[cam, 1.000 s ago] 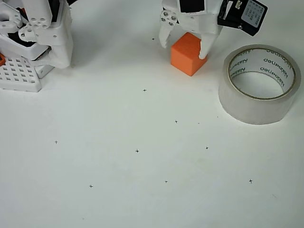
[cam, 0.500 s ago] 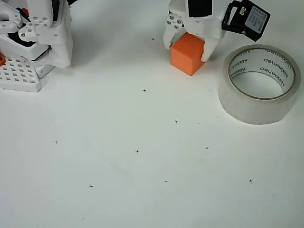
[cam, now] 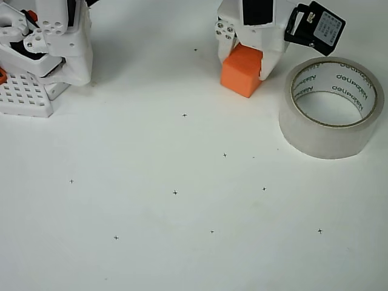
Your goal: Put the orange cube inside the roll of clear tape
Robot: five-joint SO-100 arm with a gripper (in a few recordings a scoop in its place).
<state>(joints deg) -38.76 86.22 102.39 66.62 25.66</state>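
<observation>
Your pincer (cam: pixel 247 59) sits at upper centre of the overhead view, its two white fingers pressed against opposite side faces of the orange cube (cam: pixel 241 71), so it looks clamped on it. Cube is likely light, rigid, matte, not slippery; hold it on flat opposite faces as now. The roll of clear tape (cam: pixel 331 107) lies flat on the white table (cam: pixel 182 212) at upper right, hole up, just right of the cube, not touching. Count: one cube, one roll.
</observation>
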